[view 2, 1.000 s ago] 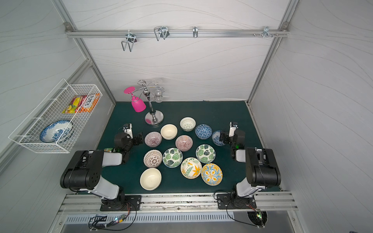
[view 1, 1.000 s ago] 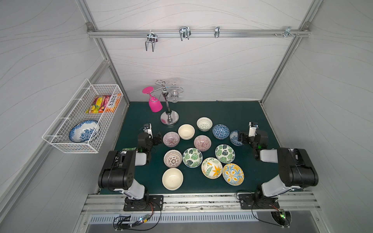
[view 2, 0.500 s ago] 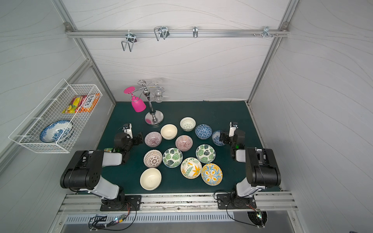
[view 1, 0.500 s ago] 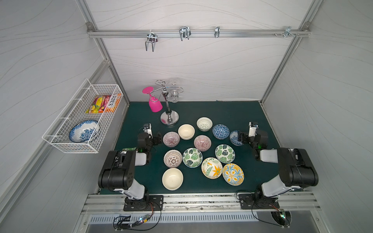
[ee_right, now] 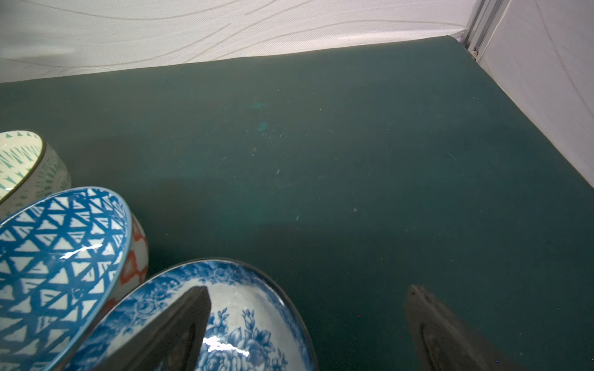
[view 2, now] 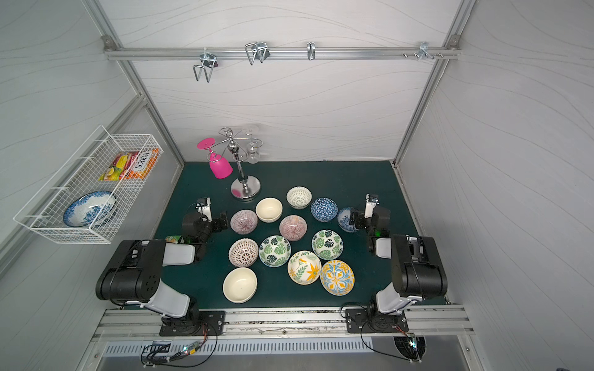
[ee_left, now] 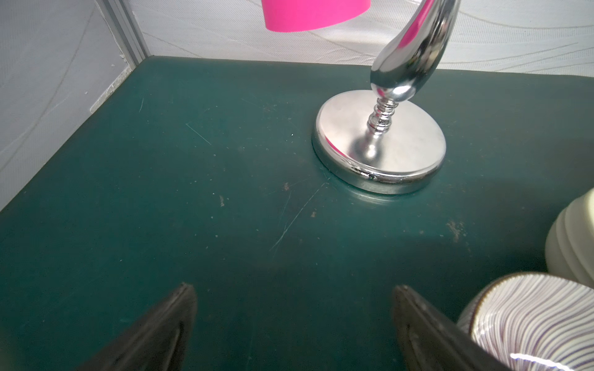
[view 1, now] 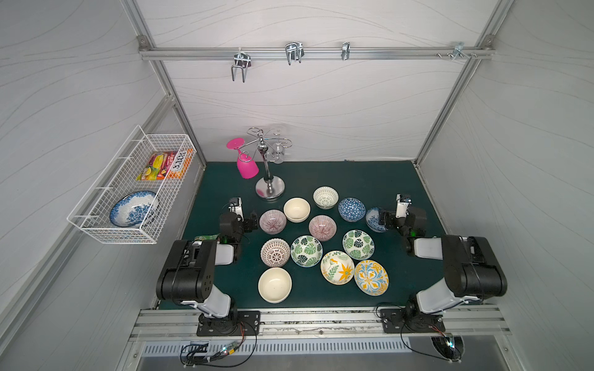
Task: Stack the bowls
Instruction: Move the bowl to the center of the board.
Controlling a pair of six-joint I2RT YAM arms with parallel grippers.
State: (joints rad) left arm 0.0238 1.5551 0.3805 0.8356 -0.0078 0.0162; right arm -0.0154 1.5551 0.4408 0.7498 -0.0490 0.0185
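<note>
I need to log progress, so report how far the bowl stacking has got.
Done: nothing; all twelve bowls sit singly on the green mat, none nested. In hand: nothing held; the left pincer is open beside a pink-striped bowl, the right pincer open with one finger over the blue floral bowl. Left: all the stacking.
</note>
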